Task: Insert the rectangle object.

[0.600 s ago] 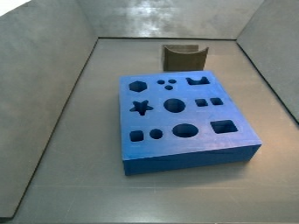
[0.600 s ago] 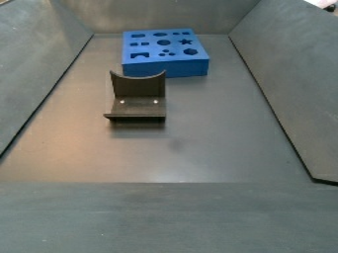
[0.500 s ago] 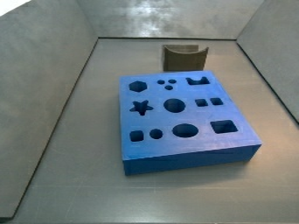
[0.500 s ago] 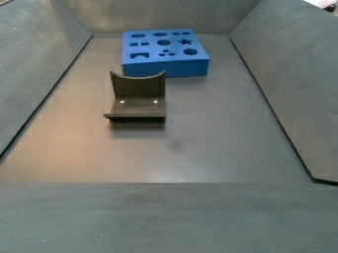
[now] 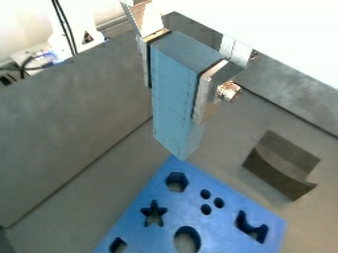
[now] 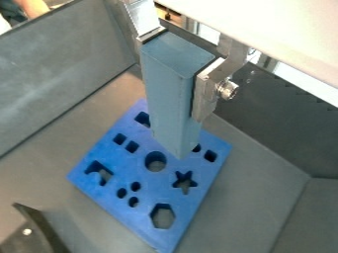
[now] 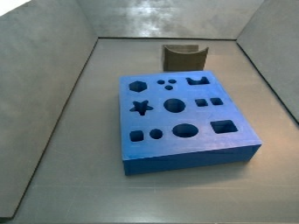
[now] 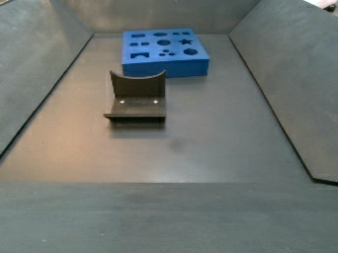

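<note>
Grey metal-looking walls slope up on all sides of a dull grey floor, forming a sort of bin; its surface is smooth with faint sheen. The gripper shows only in both wrist views, high above the floor and out of sight in both side views. Its silver fingers are clamped on the rectangle object, a pale steel-blue bar gripped near its upper end and hanging straight down from the gripper. In a wrist view the rectangle object hangs over the blue board, clear of it. That blue board lies flat on the floor, pierced with star, hexagon, round and square holes. Beyond the board, away from the gripper, the dark fixture stands on the floor; in a side view the fixture sits just beside the board.
</note>
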Available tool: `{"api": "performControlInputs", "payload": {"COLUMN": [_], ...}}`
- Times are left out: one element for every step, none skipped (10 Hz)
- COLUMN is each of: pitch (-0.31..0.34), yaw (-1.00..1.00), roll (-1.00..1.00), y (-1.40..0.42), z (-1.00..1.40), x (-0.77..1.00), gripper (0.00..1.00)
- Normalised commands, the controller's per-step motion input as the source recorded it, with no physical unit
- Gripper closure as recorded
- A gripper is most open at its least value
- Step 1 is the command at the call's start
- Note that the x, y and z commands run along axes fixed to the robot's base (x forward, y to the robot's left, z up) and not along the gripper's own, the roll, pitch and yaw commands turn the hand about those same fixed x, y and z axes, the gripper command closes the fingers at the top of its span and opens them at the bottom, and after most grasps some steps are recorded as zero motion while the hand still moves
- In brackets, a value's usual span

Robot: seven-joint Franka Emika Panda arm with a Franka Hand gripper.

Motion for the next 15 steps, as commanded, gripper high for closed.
{"api": "performControlInputs", "payload": {"pitch": [-0.074,-0.099,-0.163,-0.176,-0.179,-0.193,-0.257,-0.246,-0.19,-0.17,-0.123,-0.156,-0.096,-0.083,-0.067], "yaw": [0.44,0.38,0.37,0.35,0.26,0.21,0.16,0.1,0.0,0.0,0.0,0.0,0.0,0.0,0.0], "roll": [-0.21,-0.15,-0.11,-0.09,-0.03,0.0,0.0,0.12,0.27,0.31,0.27,0.1,0.0,0.0,0.05], "y": [0.0,0.0,-0.01,-0.04,-0.21,-0.29,-0.21,-0.14,-0.31,-0.35,-0.6,-0.68,-0.39,-0.26,-0.16], "z": [-0.84,-0.78,-0.61,-0.58,-0.61,-0.59,-0.28,-0.05,-0.05,-0.09,-0.47,-0.88,-0.75,-0.58,-0.46], "x": [0.58,0.6,0.57,0.56,0.6,0.62,0.66,0.72,0.81,0.81,0.74,0.76,0.95,0.97,0.99], "gripper": [1.0,1.0,1.0,1.0,1.0,1.0,1.0,1.0,1.0,1.0,1.0,1.0,1.0,1.0,1.0]}}
